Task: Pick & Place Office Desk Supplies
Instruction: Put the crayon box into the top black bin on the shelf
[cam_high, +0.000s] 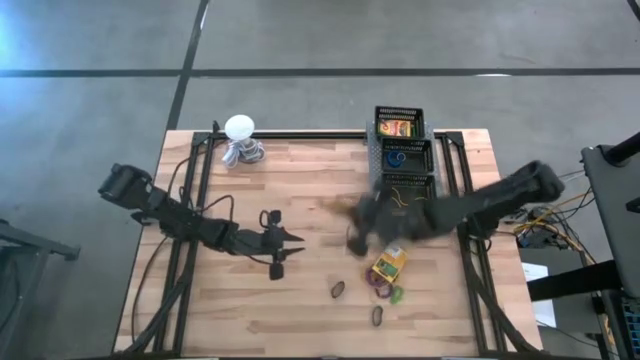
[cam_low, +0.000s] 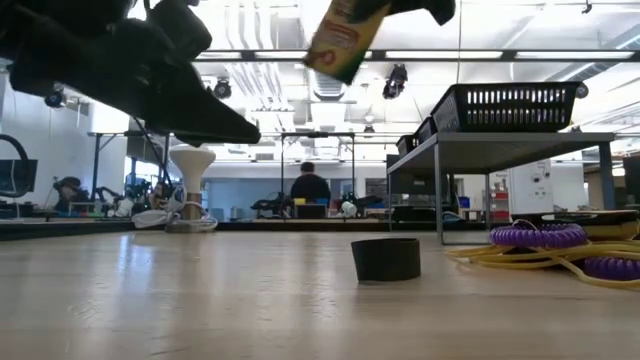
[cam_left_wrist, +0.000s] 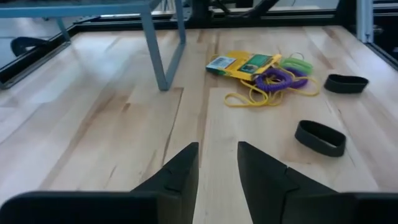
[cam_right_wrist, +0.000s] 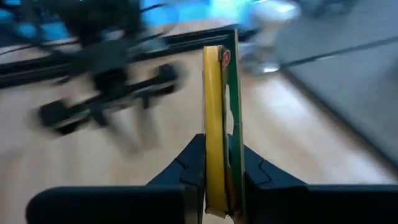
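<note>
Yellow-and-green box (cam_right_wrist: 219, 130) clamped edge-on between the right gripper (cam_right_wrist: 219, 167) fingers, raised above mid-table. Second yellow-and-green box (cam_left_wrist: 244, 65) flat on the wood beside purple ring (cam_left_wrist: 273, 78), green ring (cam_left_wrist: 296, 62) and yellow rubber bands (cam_left_wrist: 245, 98); two dark bands (cam_left_wrist: 319, 137) nearby. Left gripper (cam_left_wrist: 216, 165) low over bare boards, fingers narrowly parted, holding nothing. Wire trays (cam_high: 402, 150) at the far edge.
</note>
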